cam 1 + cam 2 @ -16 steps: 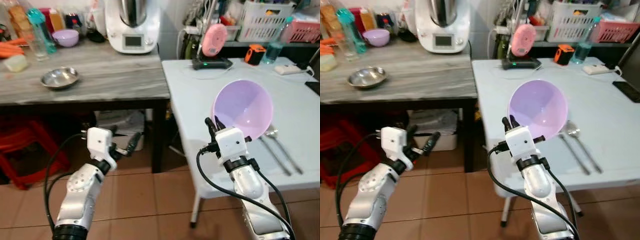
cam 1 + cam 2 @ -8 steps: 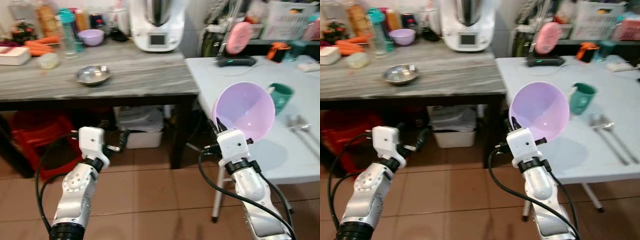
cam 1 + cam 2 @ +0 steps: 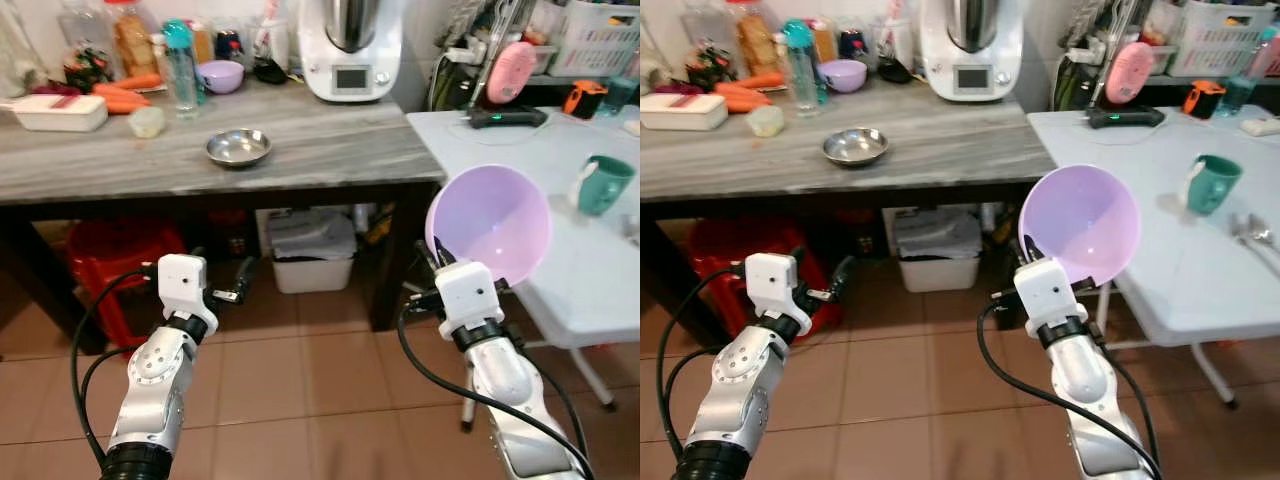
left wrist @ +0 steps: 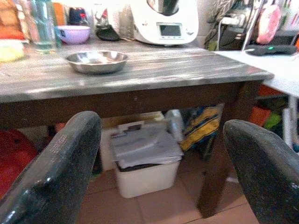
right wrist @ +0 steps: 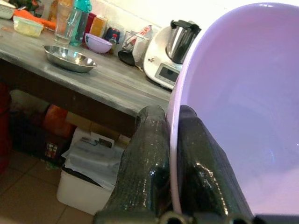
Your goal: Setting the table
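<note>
My right gripper (image 3: 436, 258) is shut on the rim of a large lilac plastic bowl (image 3: 490, 222), held up tilted in front of the white table (image 3: 500, 150); the rim (image 5: 174, 154) sits pinched between the two black fingers. My left gripper (image 3: 232, 285) is open and holds nothing, a little above table-top height in front of the grey wooden table (image 3: 300, 150). On that table sit a steel bowl (image 3: 238, 147) and a small purple bowl (image 3: 221, 76). A green mug (image 3: 604, 184) stands on the white table.
A white kitchen machine (image 3: 350, 50), bottles, carrots and a white container (image 3: 55, 112) crowd the back of the wooden table. Under it stand a red stool (image 3: 120, 255) and a white bin (image 3: 312, 250). A pink device (image 3: 510, 72) sits at the back of the white table and baskets behind it.
The camera has swung to the left, so the tables slid right in view and the cutlery is now at its right edge. The lilac bowl stays gripped by my right gripper; the left gripper holds about the same pose.
</note>
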